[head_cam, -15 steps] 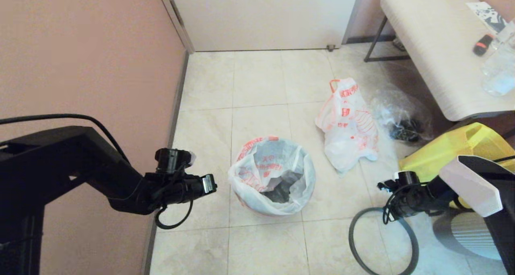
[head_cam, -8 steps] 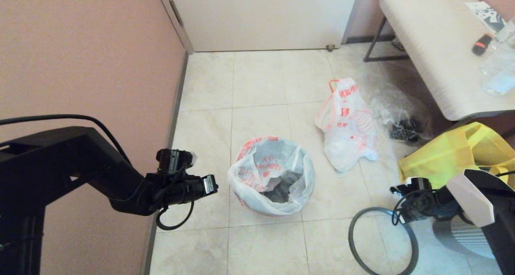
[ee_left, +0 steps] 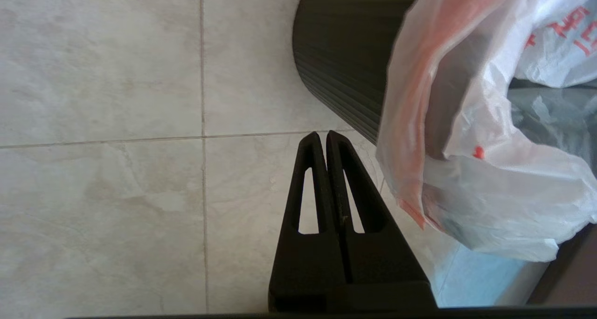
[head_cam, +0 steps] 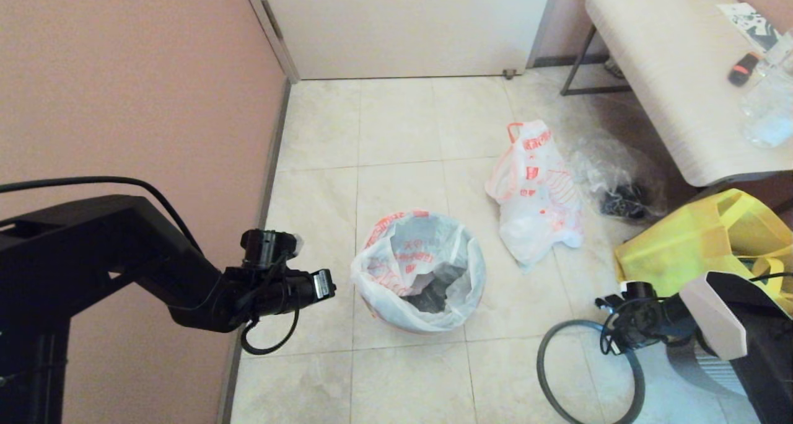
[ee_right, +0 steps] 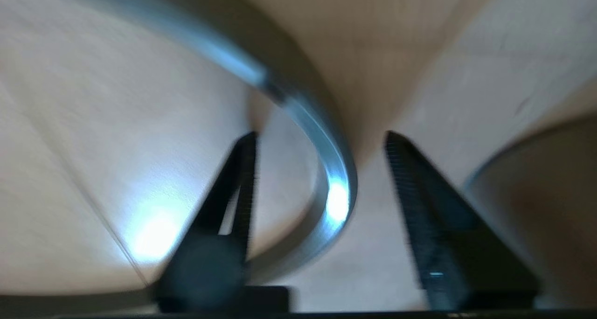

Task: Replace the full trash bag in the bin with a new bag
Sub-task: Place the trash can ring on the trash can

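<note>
Your left end effector [ee_left: 323, 137] hovers just beside the bin [ee_left: 343, 62], fingers pressed together. The new bag [head_cam: 419, 271] lines the bin, and the full trash bag [head_cam: 538, 191] lies on the floor nearby. Your right end effector [ee_right: 320, 139] straddles the grey ring [head_cam: 588, 373] on the floor, fingers apart.

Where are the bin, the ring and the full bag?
bin [ee_left: 345, 62], left wrist view, on its ribbed black wall.
ring [head_cam: 548, 377], head view, on its left curve on the floor.
full bag [head_cam: 539, 188], head view, on its printed middle.
</note>
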